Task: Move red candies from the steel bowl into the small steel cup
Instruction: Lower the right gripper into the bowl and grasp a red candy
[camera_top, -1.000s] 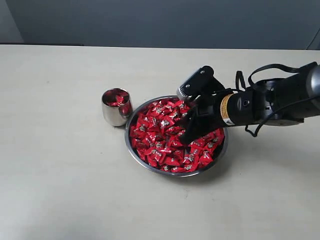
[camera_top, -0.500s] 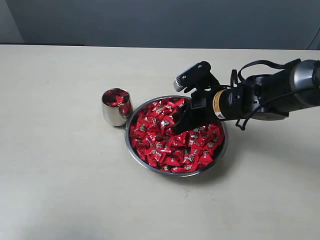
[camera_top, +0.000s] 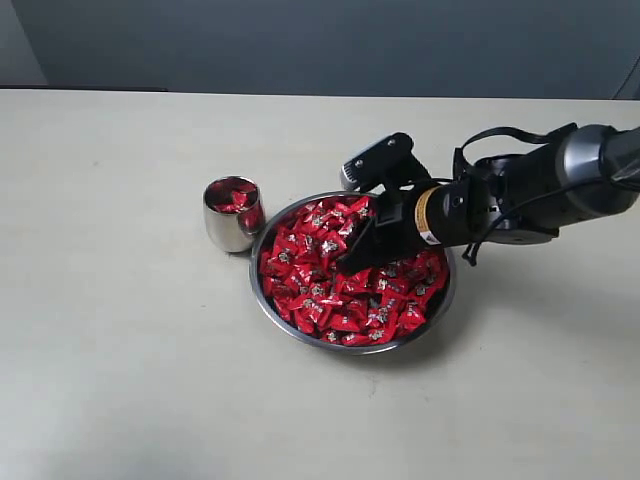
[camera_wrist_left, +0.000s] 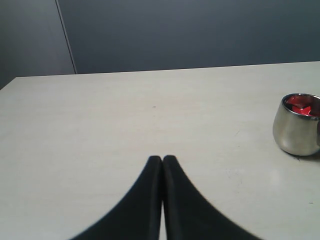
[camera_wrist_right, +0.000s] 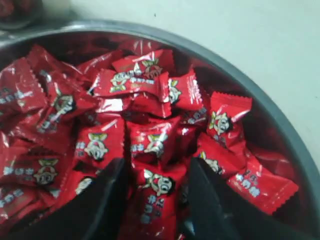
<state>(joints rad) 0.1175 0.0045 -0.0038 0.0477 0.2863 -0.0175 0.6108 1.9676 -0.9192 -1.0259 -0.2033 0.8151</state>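
The steel bowl (camera_top: 268, 302) sits mid-table, heaped with red candies (camera_top: 310, 260) in shiny wrappers. Just left of it and touching its rim stands the small steel cup (camera_top: 232, 214), which holds a few red candies; the left wrist view shows the small steel cup (camera_wrist_left: 297, 125) too. My right gripper (camera_top: 352, 258) is down in the bowl, open, its black fingers (camera_wrist_right: 107, 197) astride one red candy (camera_wrist_right: 159, 192) lying in the pile. The bowl's rim (camera_wrist_right: 260, 95) curves past the gripper. My left gripper (camera_wrist_left: 162, 161) is shut and empty above bare table, away from the cup.
The pale table (camera_top: 120, 340) spreads wide on every side of the bowl and cup. A dark grey wall (camera_top: 320, 40) runs along the table's far edge. My right arm (camera_top: 540, 195) reaches in from the right, low over the table.
My right gripper has shifted left and dropped lower into the candy pile. Its jaws have stayed open. The cup and bowl have not moved.
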